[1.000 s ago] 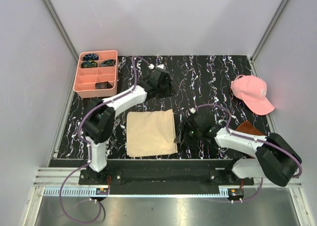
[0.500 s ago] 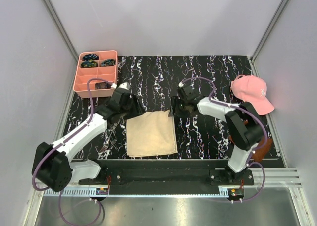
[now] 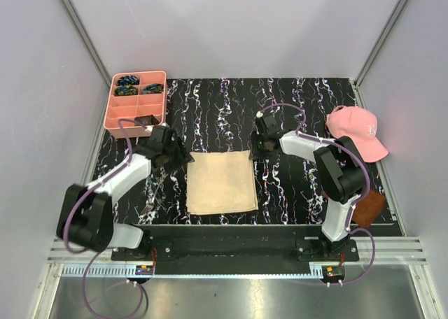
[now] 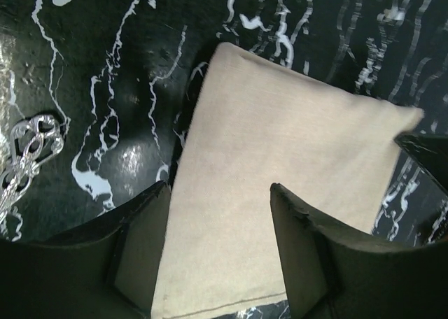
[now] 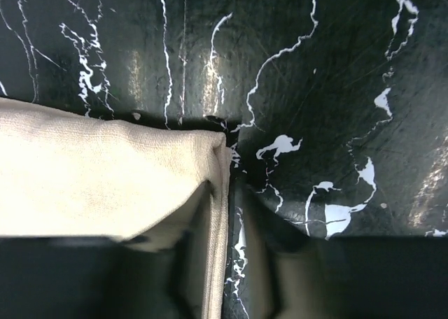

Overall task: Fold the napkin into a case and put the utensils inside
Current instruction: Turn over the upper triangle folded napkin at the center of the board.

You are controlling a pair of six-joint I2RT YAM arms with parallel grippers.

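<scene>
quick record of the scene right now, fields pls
napkin: folded tan square, lying flat, mid-scene
left pincer: open, over napkin's far left corner
right pincer: at napkin's far right corner, grip unclear
utensils: left of napkin, not inside
tray: pink, far left
cap: pink, far right

Tan napkin (image 3: 221,182) folded flat; utensils (image 3: 154,194) left.

Napkin (image 3: 220,182) matt woven cloth; table (image 3: 294,186) glossy blk marble-look; utensils (image 4: 31,140) shiny metal.
</scene>
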